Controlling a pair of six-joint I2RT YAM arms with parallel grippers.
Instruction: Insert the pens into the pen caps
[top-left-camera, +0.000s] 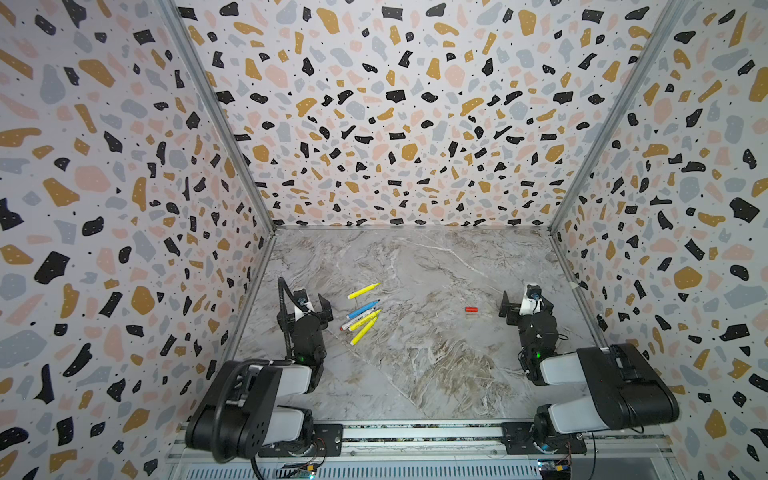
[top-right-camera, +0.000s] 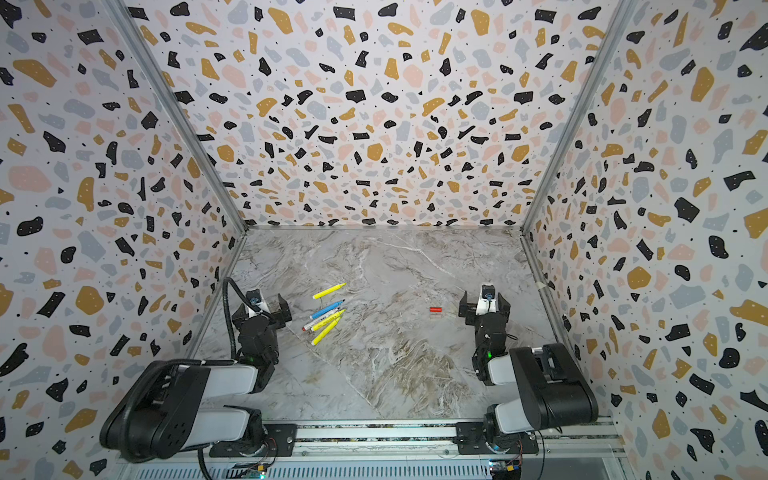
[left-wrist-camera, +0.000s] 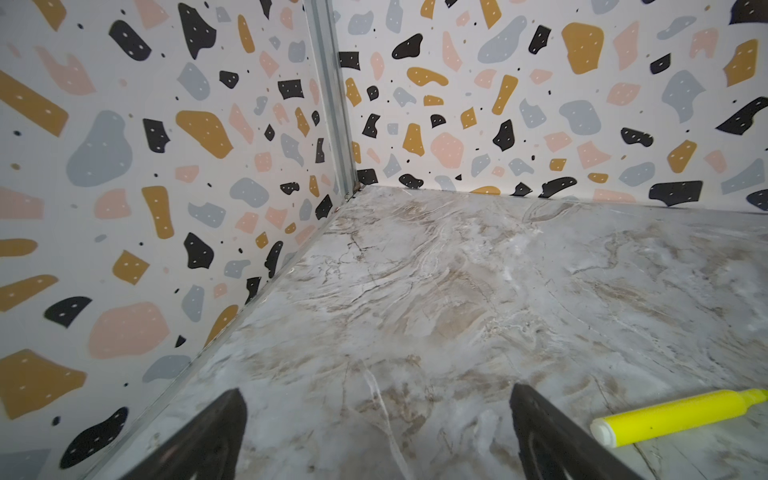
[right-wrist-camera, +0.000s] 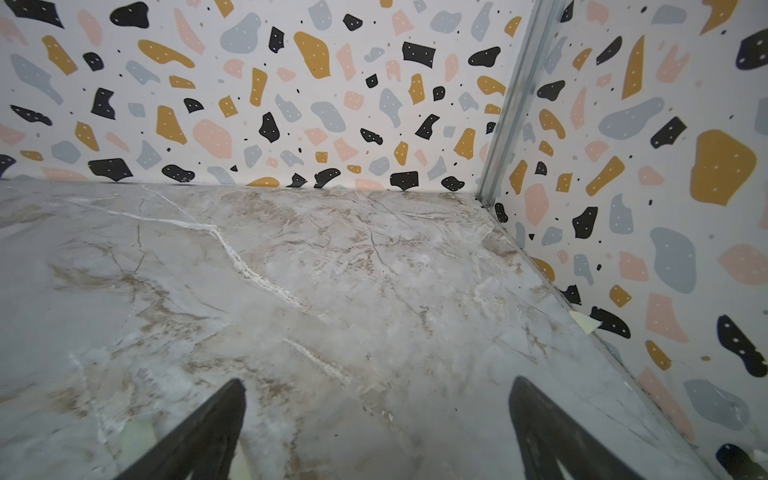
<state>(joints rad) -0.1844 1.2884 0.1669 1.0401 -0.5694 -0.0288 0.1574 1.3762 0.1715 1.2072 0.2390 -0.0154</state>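
**Status.** No pen is capped, and nothing is held. The left gripper (left-wrist-camera: 376, 399) and right gripper (right-wrist-camera: 376, 386) both hang low over the marble table (top-left-camera: 415, 374) with jaws wide apart and only bare surface between them.

**Location of items.** The pens lie left of the table's centre, near the left gripper.
- One yellow pen (top-left-camera: 363, 291) lies alone, on the far side of the group.
- The blue pen (top-left-camera: 363, 309), the white-barrelled pen with red ends (top-left-camera: 348, 325) and two more yellow pens (top-left-camera: 365, 321) (top-left-camera: 363, 336) lie fanned close together, some touching.
- The red cap (top-left-camera: 471, 309) lies right of centre, near the right gripper and well apart from the pens.
- A pale mark just beside it may be a clear cap; it is too small to tell.

**Step in hand, as judged.** First pickups: a pen on the left, a cap on the right.

**Recommendations.**
- Start with the lone yellow pen, which is clear of its neighbours.
- Close across the barrel's middle, leaving the tip well exposed.
- Grasp the cap by its closed end, with the mouth unobstructed.
- Align both axes before pushing.
- The red cap likely belongs to the red-ended pen, so separate that pen from the fan before gripping.
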